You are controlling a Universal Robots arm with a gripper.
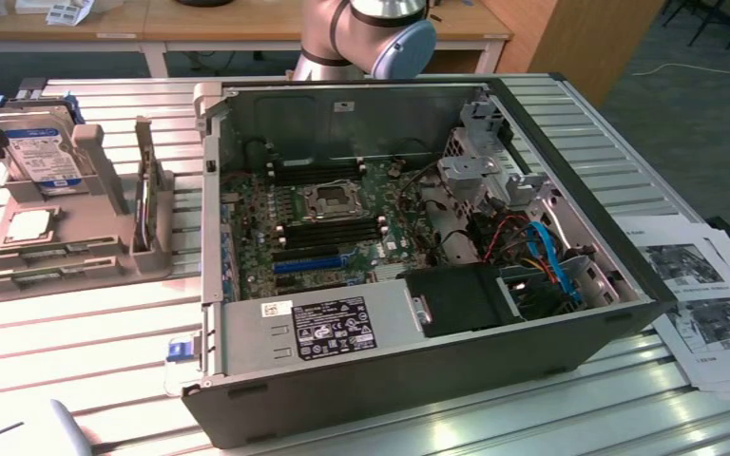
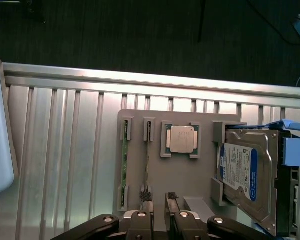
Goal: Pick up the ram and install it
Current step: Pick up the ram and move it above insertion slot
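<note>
Closest in, the tool (image 2: 158,197) hangs over one end of a grey holder (image 2: 190,175). Its two fingers (image 2: 146,196) are apart, with bare holder showing between them and nothing gripped.

The ram (image 2: 149,160) stands on its long edge, caught at each end by a notched post. That probably keeps it upright and leaves its top edge free to be pinched. One finger lies in line with it in the wrist view; whether the fingers straddle it I cannot tell.

A second stick (image 2: 123,170), its green face showing, stands in the same kind of posts just beside the ram, with a narrow strip of holder between the two. On the ram's other side a processor (image 2: 181,138) lies flat in a square pocket nearby. A hard drive (image 2: 245,175) is propped in a cradle at the holder's far side, well apart from the ram, so it should not crowd a straight lift.

The holder rests on a ribbed counter (image 2: 55,150), near an edge with dark floor beyond it. In the exterior view an open computer case (image 1: 467,366) lies on its side on the same counter, board facing up, with a gap of counter between it and the holder.
</note>
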